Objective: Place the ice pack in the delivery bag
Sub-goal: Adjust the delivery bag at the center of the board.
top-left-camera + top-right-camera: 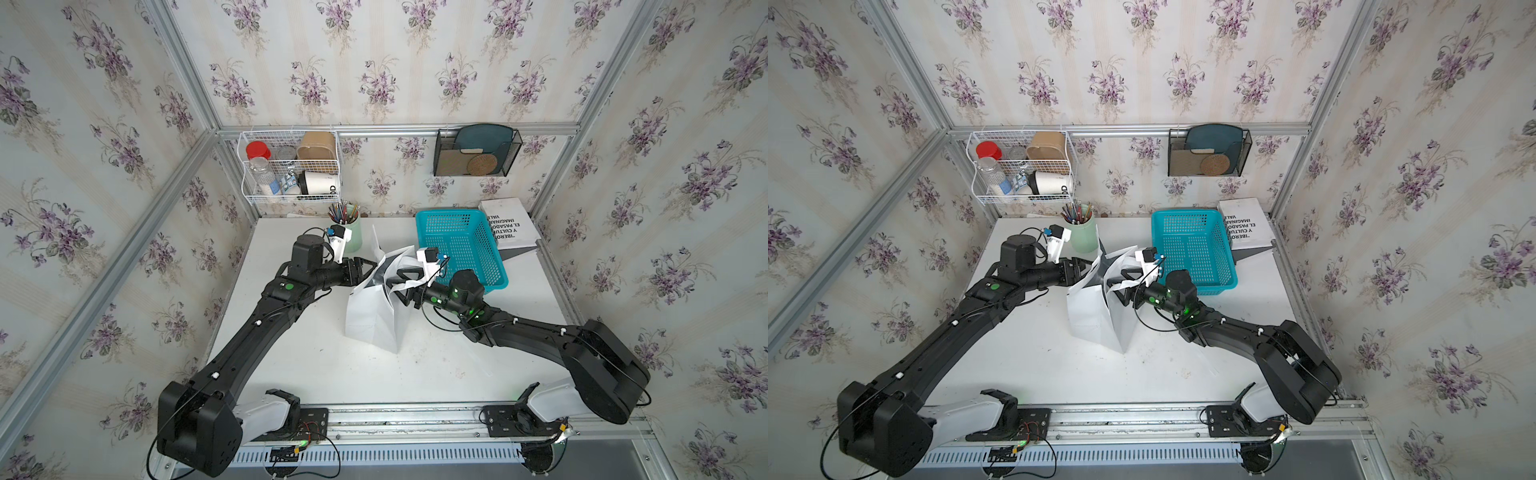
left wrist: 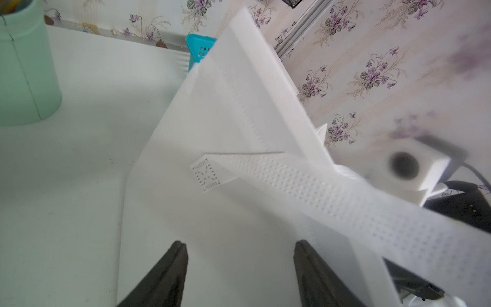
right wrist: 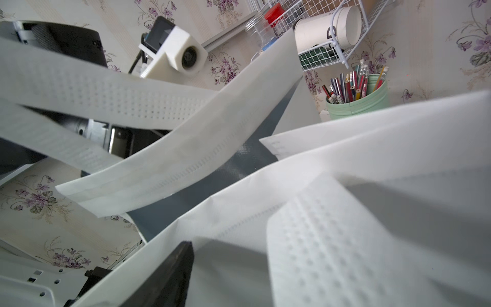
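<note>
The delivery bag point(image 1: 374, 316) point(image 1: 1092, 316) stands upright mid-table, white, with silver lining point(image 1: 384, 270) showing at its open mouth. My left gripper point(image 1: 368, 272) point(image 2: 240, 244) is open at the bag's left upper edge, and the white bag wall point(image 2: 212, 212) lies just beyond its fingertips. My right gripper point(image 1: 401, 286) point(image 1: 1123, 286) is at the bag's right rim, jaws spread, with a white flap of the bag between them. In the right wrist view one finger point(image 3: 170, 273) shows beside the bag wall; a handle strap point(image 3: 332, 252) hides the other. The ice pack is in the wire rack.
A turquoise perforated basket point(image 1: 461, 249) stands tilted right behind the bag. A mint cup of pencils point(image 1: 353, 232) sits behind my left wrist. A white book point(image 1: 511, 224) lies at the back right corner. A wire rack point(image 1: 291, 166) and a black mesh holder point(image 1: 476, 151) hang on the back wall.
</note>
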### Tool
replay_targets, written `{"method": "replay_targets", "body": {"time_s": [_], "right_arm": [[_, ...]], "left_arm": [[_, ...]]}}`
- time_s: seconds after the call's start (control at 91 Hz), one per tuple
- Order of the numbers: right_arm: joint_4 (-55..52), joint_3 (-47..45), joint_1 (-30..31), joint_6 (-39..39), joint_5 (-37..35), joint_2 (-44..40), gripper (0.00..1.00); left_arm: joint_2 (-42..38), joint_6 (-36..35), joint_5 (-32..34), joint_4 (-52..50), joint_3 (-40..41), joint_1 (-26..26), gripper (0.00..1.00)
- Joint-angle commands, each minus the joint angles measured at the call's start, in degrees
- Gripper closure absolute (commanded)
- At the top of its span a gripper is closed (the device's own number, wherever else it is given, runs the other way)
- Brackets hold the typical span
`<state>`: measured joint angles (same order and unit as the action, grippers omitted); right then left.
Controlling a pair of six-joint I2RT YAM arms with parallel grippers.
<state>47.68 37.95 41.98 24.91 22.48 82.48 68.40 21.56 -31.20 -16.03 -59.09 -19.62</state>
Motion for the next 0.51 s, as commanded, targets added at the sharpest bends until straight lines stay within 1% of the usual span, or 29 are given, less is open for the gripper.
{"method": "replay_targets", "body": {"time_s": [0.0, 0.077, 0.11, 0.154, 0.22, 0.297, 0.407, 0.45, 0.494], "right_arm": [[0.6, -1.79, -0.5, -4.45, -0.12, -4.21, 0.2], [-3.23, -4.05, -2.05, -8.78, -0.52, -7.78, 0.17], [-5.46, -4.81, -2.97, -10.41, -0.06, -9.18, 0.16], [-8.32, -5.5, -4.35, -12.97, 0.48, -10.53, 0.16], [-13.59, -5.66, -5.71, -17.4, 1.21, -12.7, 0.15], [-19.49, -5.53, -6.07, -22.18, 0.9, -15.08, 0.12], [-25.58, -5.64, -6.16, -27.45, -0.87, -17.53, 0.09], [-27.06, -5.94, -6.39, -28.97, -1.96, -18.63, 0.08], [-27.66, -6.49, -7.31, -29.2, -2.53, -19.67, 0.08]], "left_arm": [[-3.59, -4.18, 12.15, -10.64, -2.67, 0.28, 0.31], [-9.09, -6.24, 21.27, -10.42, -1.29, 0.41, 0.31], [-11.77, -7.31, 23.18, -9.05, 0.09, 0.7, 0.31], [-15.14, -8.37, 23.92, -7.35, 1.59, 1.33, 0.3], [-18.53, -9.22, 21.66, -6.41, 2.38, 2.5, 0.29], [-20.14, -11.05, 18.1, -8.39, 0.68, 2.82, 0.29], [-17.96, -11.13, 18.27, -16.03, -6.03, 2.83, 0.29], [-16.67, -10.88, 16.65, -18.0, -8.92, 2.83, 0.29], [-15.23, -10.8, 13.57, -19.28, -11.15, 2.83, 0.29]]}}
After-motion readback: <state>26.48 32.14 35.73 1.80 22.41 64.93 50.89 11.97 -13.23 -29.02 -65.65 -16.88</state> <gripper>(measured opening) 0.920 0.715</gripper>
